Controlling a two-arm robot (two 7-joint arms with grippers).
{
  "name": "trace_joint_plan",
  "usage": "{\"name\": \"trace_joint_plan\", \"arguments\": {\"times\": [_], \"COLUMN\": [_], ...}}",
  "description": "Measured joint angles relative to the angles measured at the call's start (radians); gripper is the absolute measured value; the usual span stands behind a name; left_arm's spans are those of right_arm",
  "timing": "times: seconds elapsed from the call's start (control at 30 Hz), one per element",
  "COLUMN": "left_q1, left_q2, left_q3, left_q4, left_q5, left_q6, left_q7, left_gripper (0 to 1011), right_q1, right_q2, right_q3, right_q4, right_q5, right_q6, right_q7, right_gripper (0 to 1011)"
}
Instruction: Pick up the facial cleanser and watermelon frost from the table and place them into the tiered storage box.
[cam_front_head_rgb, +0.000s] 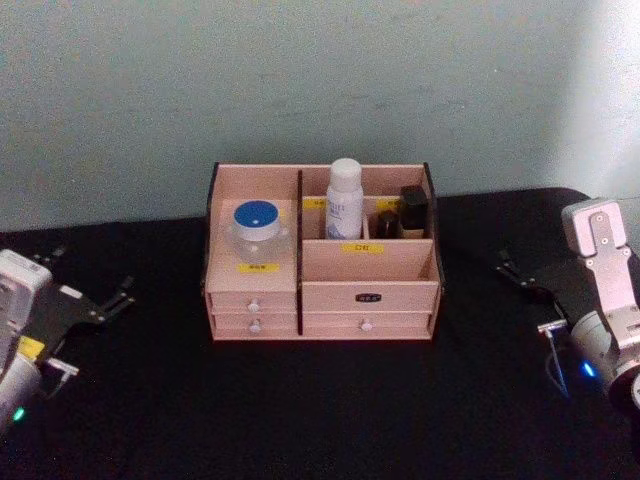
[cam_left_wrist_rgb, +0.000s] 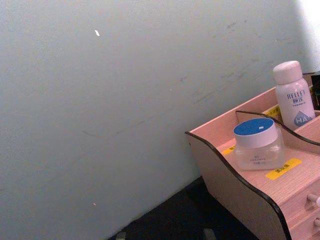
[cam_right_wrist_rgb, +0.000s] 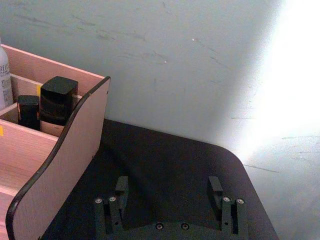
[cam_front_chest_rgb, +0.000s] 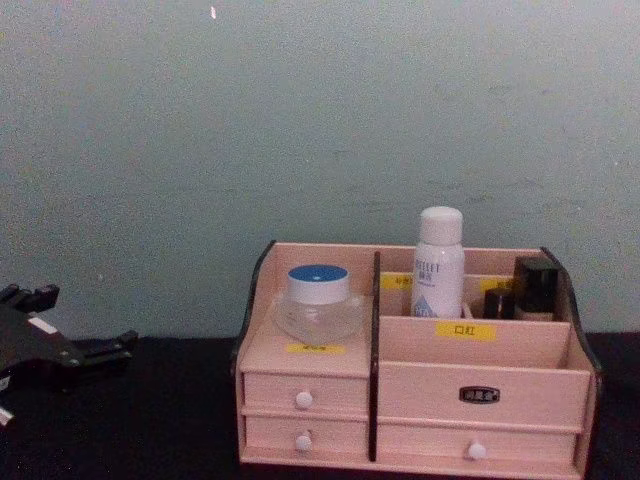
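With the bottle (cam_front_head_rgb: 344, 199) standing in the far middle slot of the box (cam_front_head_rgb: 320, 290), the jar (cam_front_head_rgb: 260, 234) on its left shelf, and the left gripper (cam_front_head_rgb: 112, 300) and right gripper (cam_front_head_rgb: 522, 274) wide open and empty out to the sides, little seems left to go wrong unless an arm swings inward and knocks the tall bottle over.

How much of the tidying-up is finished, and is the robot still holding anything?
Both things look put away. The facial cleanser stands upright in a back compartment of the tiered storage box, and the watermelon frost sits on the box's left shelf. Nothing is in hand: the left gripper and the right gripper are open and empty, out to either side above the black table. Nothing seems left to do.
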Motion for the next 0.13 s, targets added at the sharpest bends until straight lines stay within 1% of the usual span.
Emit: {"name": "trace_joint_plan", "arguments": {"times": [0.13], "left_q1": [0.000], "left_q2": [0.000], "left_q3": [0.000], "left_q4": [0.000], "left_q5": [0.000], "left_q6": [0.000], "left_q7": [0.000], "left_gripper": [1001], "right_q1": [0.000], "right_q2": [0.000], "right_q3": [0.000], "right_q4": [0.000], "right_q5": [0.000], "right_q6": [0.000], "right_q7": [0.000], "right_gripper": [1002]}}
